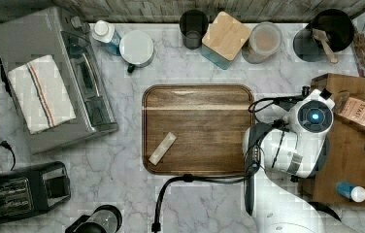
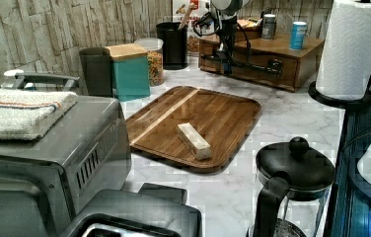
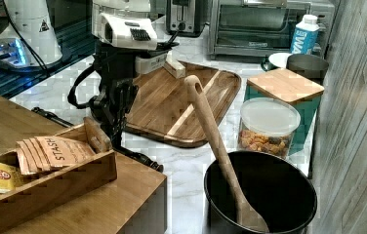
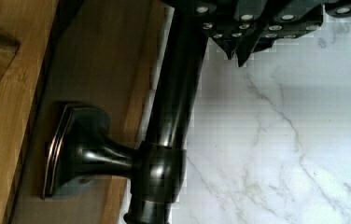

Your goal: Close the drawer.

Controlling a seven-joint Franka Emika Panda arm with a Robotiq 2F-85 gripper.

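**Gripper down at the drawer handle**

I take the wooden cabinet (image 2: 292,59) as my landmark; it sits at the far end of the marble counter (image 2: 292,118) in the left view. The drawer (image 4: 94,70) is in the cabinet's front face, and in the wrist view I see its brown wood front with the dark metal handle (image 4: 164,140) mounted on a flared post and standing off the wood. In the right view the handle (image 3: 137,157) runs along the cabinet's front edge, just above the counter.

My gripper (image 3: 115,109) hangs straight down in front of the cabinet, right at that handle. In the wrist view the handle bar runs up under the gripper body, and the fingers are closed.

On top of the cabinet I see an open wooden box of tea bags (image 3: 50,151), and in the left view two cans (image 2: 298,34) stand there too. The large wooden tray (image 1: 197,128) lies on the counter near the cabinet, with a small pale block (image 1: 162,148) on it.
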